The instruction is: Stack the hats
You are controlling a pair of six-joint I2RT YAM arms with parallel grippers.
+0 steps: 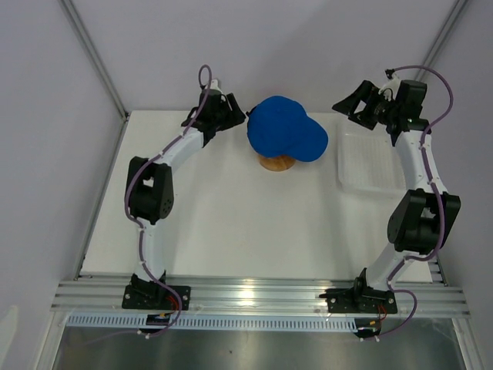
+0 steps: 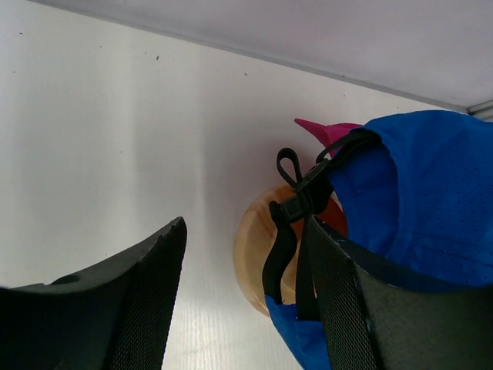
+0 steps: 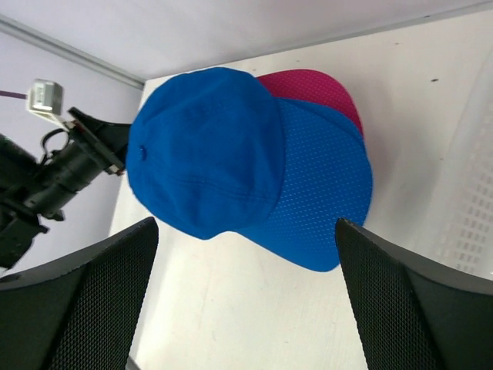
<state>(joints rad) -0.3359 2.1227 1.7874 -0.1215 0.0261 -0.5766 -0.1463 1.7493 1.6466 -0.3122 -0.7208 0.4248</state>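
Observation:
Two hats sit stacked on the round wooden stand (image 1: 276, 163) at the back middle of the table. The top blue hat (image 1: 281, 127) covers a magenta hat. The magenta hat (image 3: 316, 86) peeks out underneath. My left gripper (image 1: 231, 116) hovers just left of the stack, open. Bare table shows between its fingers (image 2: 246, 231), and the hats' black strap (image 2: 296, 193) hangs beside its right finger. My right gripper (image 1: 356, 104) is raised to the right of the stack, open wide and holding nothing (image 3: 246, 231).
A white mesh basket (image 1: 373, 158) lies at the right side of the table, below my right gripper. The wooden stand's base (image 2: 254, 247) shows under the hats. White walls close off the back and sides.

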